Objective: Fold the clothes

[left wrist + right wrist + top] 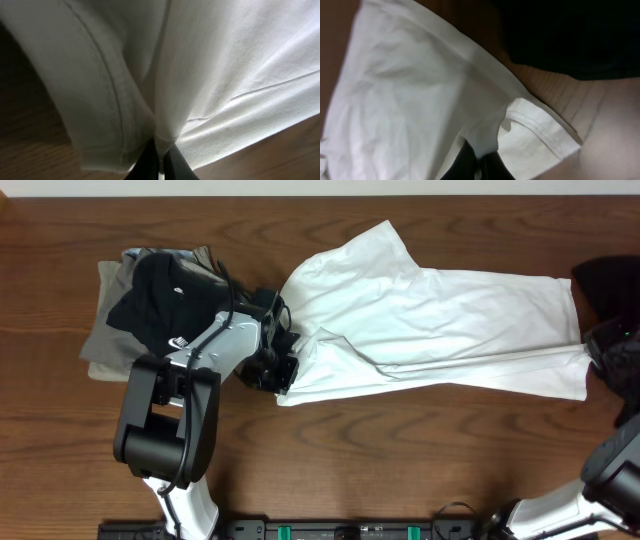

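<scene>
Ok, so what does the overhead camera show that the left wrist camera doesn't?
Only overhead: the whole white shirt stretched across the table, a pile of dark and khaki clothes at its left end, a black garment at the right edge, plus the left arm and right arm. Only the left wrist: the left fingers shut on a pinch of the shirt, beside a stitched hem. Both: white shirt fabric and wooden table.
</scene>
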Controlling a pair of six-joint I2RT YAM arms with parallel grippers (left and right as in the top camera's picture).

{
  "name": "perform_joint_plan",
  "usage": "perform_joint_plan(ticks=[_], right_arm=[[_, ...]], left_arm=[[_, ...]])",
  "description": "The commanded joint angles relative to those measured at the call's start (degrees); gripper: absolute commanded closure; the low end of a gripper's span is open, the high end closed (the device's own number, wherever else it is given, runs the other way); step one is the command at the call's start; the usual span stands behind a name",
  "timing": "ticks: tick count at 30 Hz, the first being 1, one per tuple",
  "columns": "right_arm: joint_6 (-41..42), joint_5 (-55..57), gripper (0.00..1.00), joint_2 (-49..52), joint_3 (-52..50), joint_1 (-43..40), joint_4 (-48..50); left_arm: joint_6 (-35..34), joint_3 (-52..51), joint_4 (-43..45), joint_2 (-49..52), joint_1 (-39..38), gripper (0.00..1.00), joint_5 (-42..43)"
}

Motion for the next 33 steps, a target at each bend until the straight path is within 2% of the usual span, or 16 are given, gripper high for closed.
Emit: perform_joint_plan(ticks=[1, 10, 14, 21, 23, 26, 33], right_arm=[[2.05, 0.79, 0.97, 3.10, 0.68, 1.99, 0.76], [4.66, 0.81, 0.96, 6.91, 0.68, 4.09, 5.95], [4.55, 1.22, 0.82, 6.86, 0.70, 3.80, 6.93], [-4.52, -4.96, 0.62, 6.21, 0.70, 1.46, 5.90], [-7.32, -8.61, 0.62, 5.60, 0.70, 0.70, 5.18], [-11.43, -15.52, 0.59, 4.17, 0.70, -0.35, 4.52], [-12.13, -16.79, 0.60, 1.84, 0.70, -0.63, 3.04]], left_arm=[[0.94, -0.42, -0.31, -0.66, 0.26, 0.94, -3.52], [0.94, -0.42, -0.31, -0.66, 0.26, 0.94, -3.52], [0.92, -0.42, 0.35, -0.66, 0.26, 0.94, -3.50], [0.92, 0.90, 0.50, -2.14, 0.26, 0.66, -2.97], [0.92, 1.66, 0.28, -3.50, 0.24, 0.64, -1.11], [0.96, 2.14, 0.35, -6.56, 0.20, 0.54, 1.86], [3.34, 2.10, 2.93, -10.23, -2.54, 0.48, 3.10]])
